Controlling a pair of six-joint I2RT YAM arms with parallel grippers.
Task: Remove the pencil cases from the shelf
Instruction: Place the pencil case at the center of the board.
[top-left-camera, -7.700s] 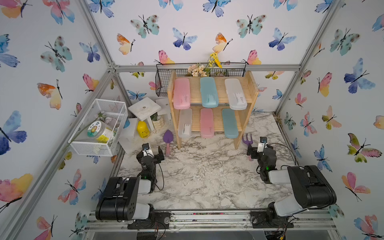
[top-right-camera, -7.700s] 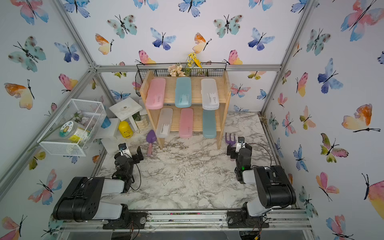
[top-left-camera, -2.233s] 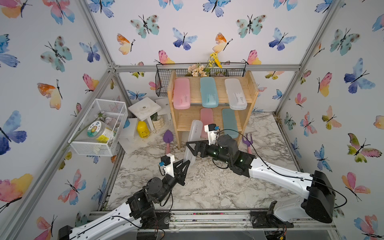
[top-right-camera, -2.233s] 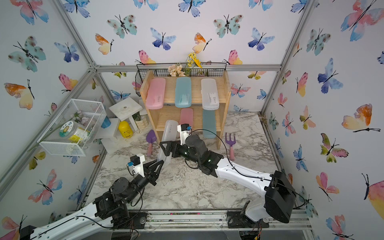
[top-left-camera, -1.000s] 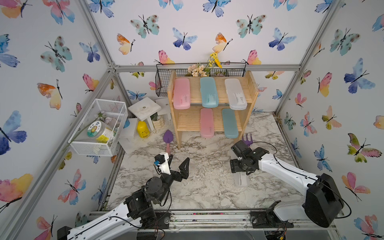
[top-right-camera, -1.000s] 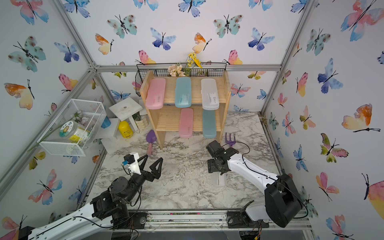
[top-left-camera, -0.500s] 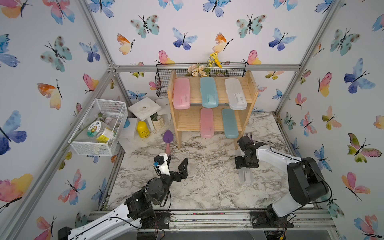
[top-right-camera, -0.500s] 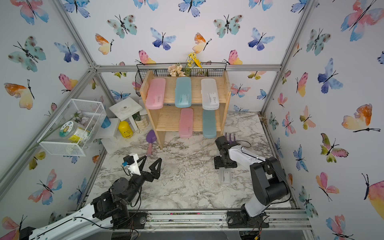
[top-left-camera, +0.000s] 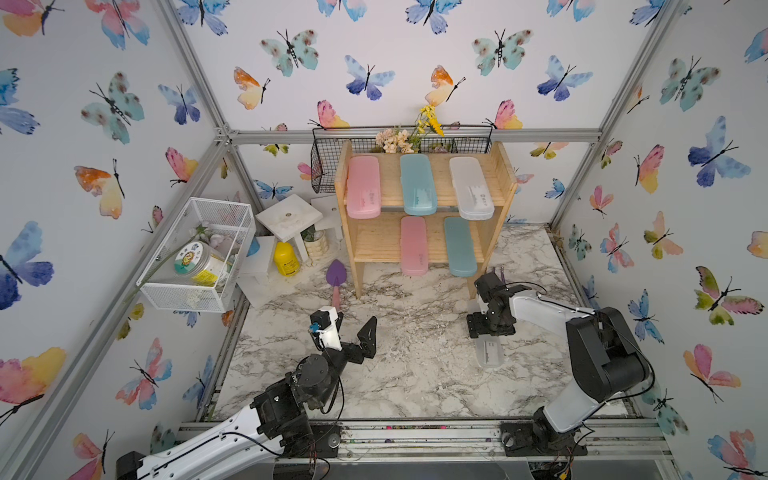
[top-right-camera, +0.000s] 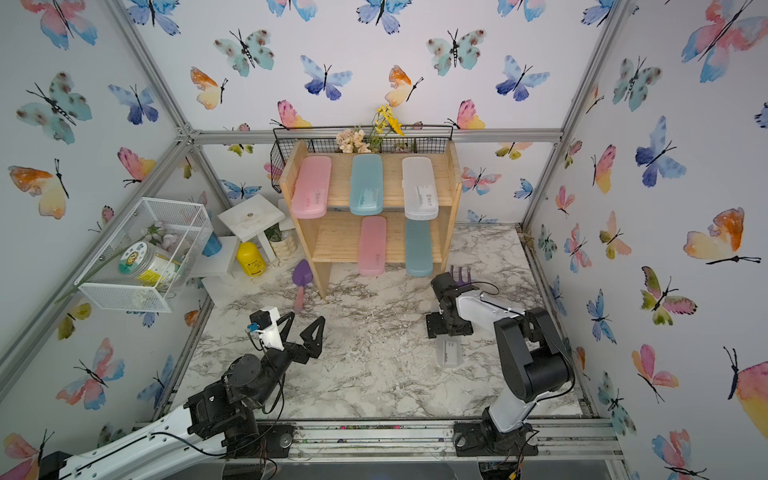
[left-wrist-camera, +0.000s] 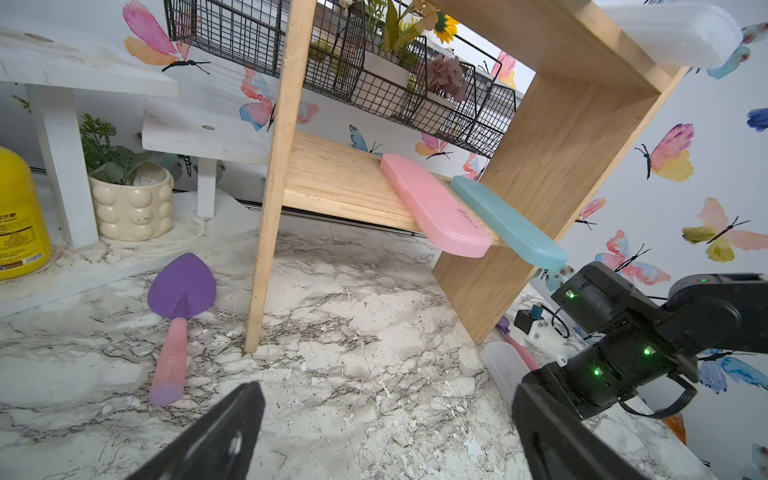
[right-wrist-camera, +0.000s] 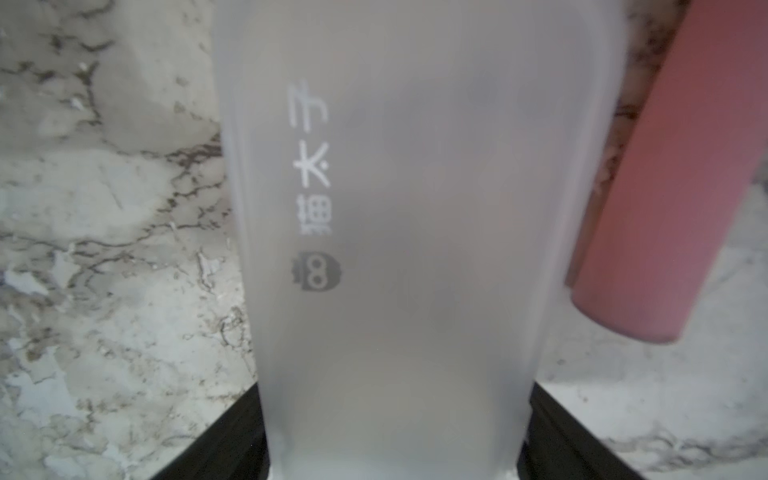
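The wooden shelf (top-left-camera: 500, 178) holds a pink (top-left-camera: 363, 187), a teal (top-left-camera: 417, 185) and a frosted white pencil case (top-left-camera: 471, 187) on top. A pink (top-left-camera: 413, 245) and a teal case (top-left-camera: 459, 245) lie on the lower tier, whose left part is bare. Another frosted white pencil case (top-left-camera: 490, 351) (top-right-camera: 449, 351) lies flat on the marble in front of the shelf's right leg. My right gripper (top-left-camera: 490, 328) (right-wrist-camera: 395, 436) straddles its far end, jaws close along both edges; whether they press on it does not show. My left gripper (top-left-camera: 355, 322) (left-wrist-camera: 386, 392) hovers open and empty at front left.
A purple trowel (top-left-camera: 336, 278) lies by the shelf's left leg. A purple fork's pink handle (right-wrist-camera: 665, 187) lies right beside the white case. At the left stand a white mesh basket (top-left-camera: 199, 253), white stool (top-left-camera: 289, 216) and yellow bottle (top-left-camera: 286, 258). A black wire basket (top-left-camera: 328, 166) hangs behind the shelf.
The frosted white case has left the lower tier and come down to the marble at the right with my right gripper. The right arm has lowered its gripper. The left gripper has risen and turned.
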